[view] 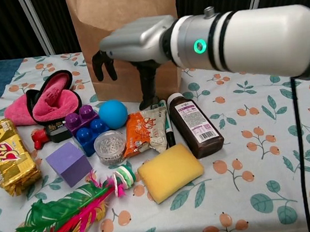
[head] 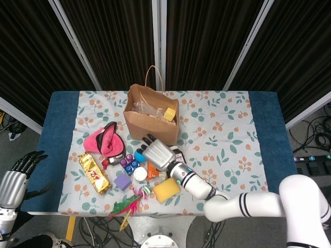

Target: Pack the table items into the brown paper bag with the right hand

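Right hand (view: 136, 46) palm-down, fingers spread, above blue ball (view: 112, 114)

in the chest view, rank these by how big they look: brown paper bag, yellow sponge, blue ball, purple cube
1. brown paper bag, by far the largest.
2. yellow sponge.
3. purple cube.
4. blue ball.
The cube sits nearer the camera than the ball, so the order of those two is unsure.

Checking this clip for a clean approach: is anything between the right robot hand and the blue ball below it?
Nothing visible is. The right robot hand hangs open above the blue ball, with clear air between. The purple blocks and orange snack packet flank the ball closely, and the paper bag stands right behind.
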### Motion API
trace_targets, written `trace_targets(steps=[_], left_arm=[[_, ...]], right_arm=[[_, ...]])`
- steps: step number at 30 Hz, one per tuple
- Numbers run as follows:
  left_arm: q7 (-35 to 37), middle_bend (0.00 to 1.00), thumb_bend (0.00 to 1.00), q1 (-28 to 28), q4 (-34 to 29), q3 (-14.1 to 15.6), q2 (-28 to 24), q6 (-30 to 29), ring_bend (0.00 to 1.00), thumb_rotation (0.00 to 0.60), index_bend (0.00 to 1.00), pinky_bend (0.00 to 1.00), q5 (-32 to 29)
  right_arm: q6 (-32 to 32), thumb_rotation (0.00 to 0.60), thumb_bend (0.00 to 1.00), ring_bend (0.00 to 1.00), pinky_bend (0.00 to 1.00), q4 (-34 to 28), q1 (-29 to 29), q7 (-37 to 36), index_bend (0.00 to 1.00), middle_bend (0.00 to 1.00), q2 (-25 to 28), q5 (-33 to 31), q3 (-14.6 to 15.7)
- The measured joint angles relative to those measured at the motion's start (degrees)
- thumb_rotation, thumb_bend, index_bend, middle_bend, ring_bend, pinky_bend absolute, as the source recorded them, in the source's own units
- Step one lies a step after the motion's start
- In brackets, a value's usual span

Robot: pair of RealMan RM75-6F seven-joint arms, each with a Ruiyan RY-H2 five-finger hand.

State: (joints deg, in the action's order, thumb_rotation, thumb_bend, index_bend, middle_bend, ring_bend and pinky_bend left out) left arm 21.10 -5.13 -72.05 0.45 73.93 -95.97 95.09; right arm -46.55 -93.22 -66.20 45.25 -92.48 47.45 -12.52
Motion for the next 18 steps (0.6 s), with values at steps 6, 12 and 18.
trace_targets(steps=[6,12,18], left_arm=[[1.4,0.27,0.11,-0.1,1.5,-0.6,0.2,0.1,0.17,0.6,0.26,0.25,-0.7],[2.7,0.27,0.11,0.0,2.7,-0.8,0.5,0.0,0.17,0.6,0.26,0.25,-0.9],[3.6,0.27,0.11,0.1,3.3,-0.9,0.5,-0.1,0.17,0.6,0.26,0.25,-1.1]], right_arm=[[0.7,0.6,0.0,0.05,0.0,9.6,-4.1,0.8,0.22,0.24,-7.3,-1.5,0.7],[-1.6,0.6,0.0,0.02,0.0,16.0,-6.1,3.5,0.19,0.21,-12.5,-2.8,1.9],[-4.3,0.6,0.0,0.02,0.0,19.9,-6.8,7.2,0.18,0.21,-16.4,-5.0,2.5]])
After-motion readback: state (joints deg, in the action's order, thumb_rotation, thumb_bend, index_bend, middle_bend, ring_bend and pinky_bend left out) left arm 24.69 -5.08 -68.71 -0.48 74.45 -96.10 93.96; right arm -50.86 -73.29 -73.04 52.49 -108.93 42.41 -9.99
